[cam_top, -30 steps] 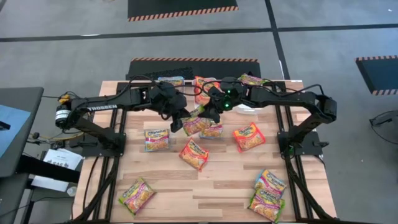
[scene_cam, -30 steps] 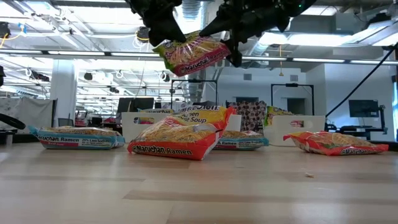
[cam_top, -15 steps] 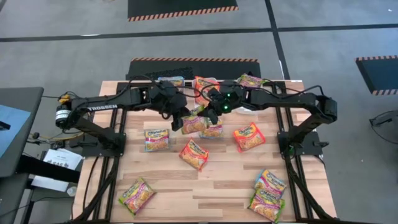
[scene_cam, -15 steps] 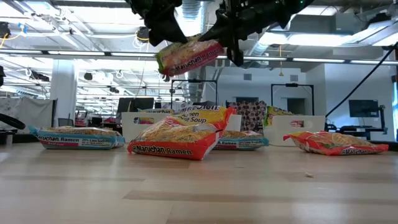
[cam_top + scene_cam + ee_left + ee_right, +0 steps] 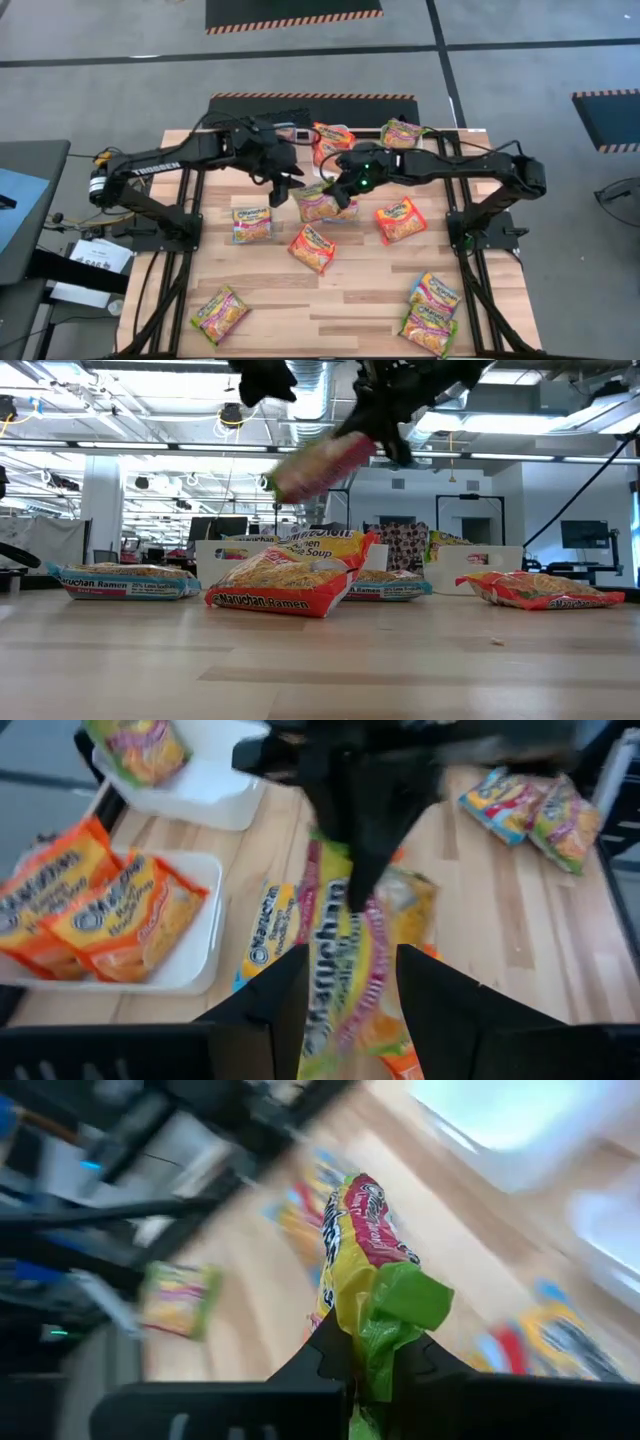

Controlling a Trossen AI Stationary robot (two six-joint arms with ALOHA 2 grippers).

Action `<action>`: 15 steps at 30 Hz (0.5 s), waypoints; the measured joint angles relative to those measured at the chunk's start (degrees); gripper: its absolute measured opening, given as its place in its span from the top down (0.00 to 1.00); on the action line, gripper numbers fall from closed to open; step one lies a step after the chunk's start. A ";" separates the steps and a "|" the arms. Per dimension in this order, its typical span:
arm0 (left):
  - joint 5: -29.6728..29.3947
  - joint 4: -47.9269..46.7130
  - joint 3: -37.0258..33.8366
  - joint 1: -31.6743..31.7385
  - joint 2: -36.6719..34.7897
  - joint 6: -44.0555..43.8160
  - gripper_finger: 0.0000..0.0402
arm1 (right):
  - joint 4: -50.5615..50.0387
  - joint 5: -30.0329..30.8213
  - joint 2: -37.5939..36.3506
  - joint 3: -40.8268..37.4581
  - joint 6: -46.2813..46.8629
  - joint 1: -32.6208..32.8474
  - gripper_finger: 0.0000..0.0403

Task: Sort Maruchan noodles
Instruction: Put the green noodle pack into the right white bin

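A green-pink Maruchan packet hangs in the air over the middle of the table, held only by my right gripper, which is shut on one end of it. It also shows in the low view. My left gripper is open just left of the packet and clear of it; in the left wrist view the packet lies beyond its spread fingers. Other packets lie flat on the table: a blue one, red ones and green-pink ones. My right gripper pinches the packet's green end seam between its two fingers. The packet is lifted clear of the table and slants down from the gripper, its free end lower and toward the table's left.
White bins stand along the table's far edge: one holds orange packets, one a green-pink packet. Another blue packet lies under the held one. The near middle of the table is bare wood.
My left gripper has let go of the green-pink packet and risen away from it. The packet, held by my left gripper before, now hangs from my right gripper alone, and its left end has swung down. My right wrist has moved toward the near edge.
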 joint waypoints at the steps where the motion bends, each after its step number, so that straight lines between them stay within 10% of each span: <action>1: 0.04 -0.81 1.10 -0.01 -0.03 0.55 0.66 | -2.49 1.24 -0.60 0.00 -0.03 0.12 0.93; 15: -8.29 -1.01 3.74 0.39 -0.05 5.90 0.66 | -24.42 11.63 -17.13 -0.02 -13.25 -9.87 0.92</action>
